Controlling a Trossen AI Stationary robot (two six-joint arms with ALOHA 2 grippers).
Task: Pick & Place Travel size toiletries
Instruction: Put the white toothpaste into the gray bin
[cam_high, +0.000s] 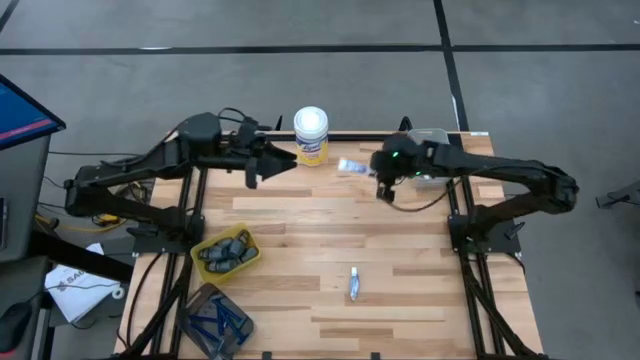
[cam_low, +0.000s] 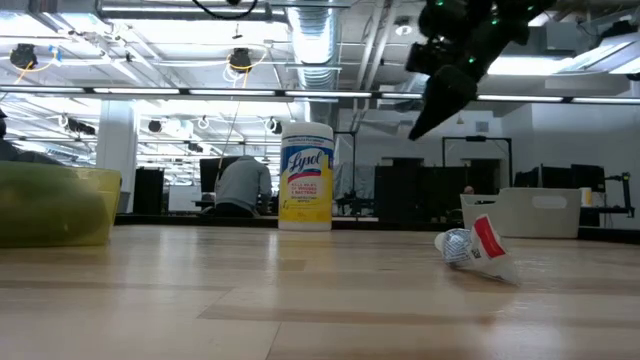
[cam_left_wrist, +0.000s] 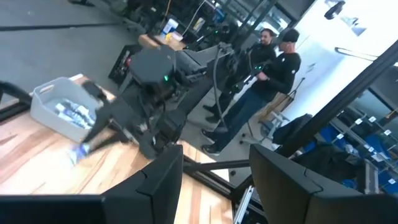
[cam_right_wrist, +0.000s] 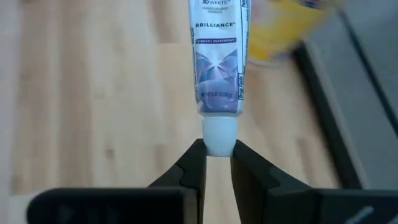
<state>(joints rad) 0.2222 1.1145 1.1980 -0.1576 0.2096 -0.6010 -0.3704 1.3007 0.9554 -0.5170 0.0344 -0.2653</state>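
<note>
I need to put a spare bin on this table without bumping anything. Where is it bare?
The wide patch between the yellow tray and the lone tube is free, as is the near right corner. The far edge is crowded: canister, left gripper, right gripper, a second tube and white bin.

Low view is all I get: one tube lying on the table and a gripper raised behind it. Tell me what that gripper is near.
Observer: That is the right gripper. A second white tube lies on the table between it and the canister.
Operator: Report the left arm.
Observer: The left gripper waits open on the canister's other side.
Operator: Give me the yellow bin's contents.
Observer: The yellow bin holds dark grey sticks.
</note>
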